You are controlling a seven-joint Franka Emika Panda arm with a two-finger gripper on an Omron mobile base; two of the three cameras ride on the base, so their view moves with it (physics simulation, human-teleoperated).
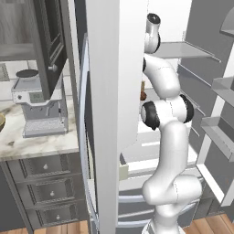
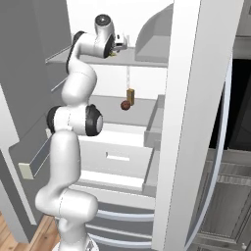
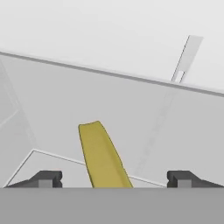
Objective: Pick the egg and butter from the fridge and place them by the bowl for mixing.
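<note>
The fridge (image 1: 114, 91) stands open, and my arm reaches onto its upper shelf (image 2: 142, 59). The butter (image 3: 101, 153), a slim yellow stick, lies on that shelf and runs away from the hand between the two fingertips (image 3: 48, 177), touching neither. My gripper (image 3: 114, 178) is open, its jaws wide apart on either side of the stick's near end; from the right base it shows as the gripper (image 2: 120, 44) just above the shelf. One shelf lower sits a small brown round egg (image 2: 126, 105) beside a brown carton (image 2: 130, 95). A sliver of the yellow-tan bowl (image 1: 1, 122) shows on the counter.
The open fridge door (image 2: 196, 122) stands as a tall white slab close beside the arm. White drawers (image 2: 117, 157) sit below the shelves, and door racks (image 1: 219, 91) are at the right. A coffee machine (image 1: 39, 105) stands on the marble counter (image 1: 41, 144) under a dark wall cabinet (image 1: 50, 36).
</note>
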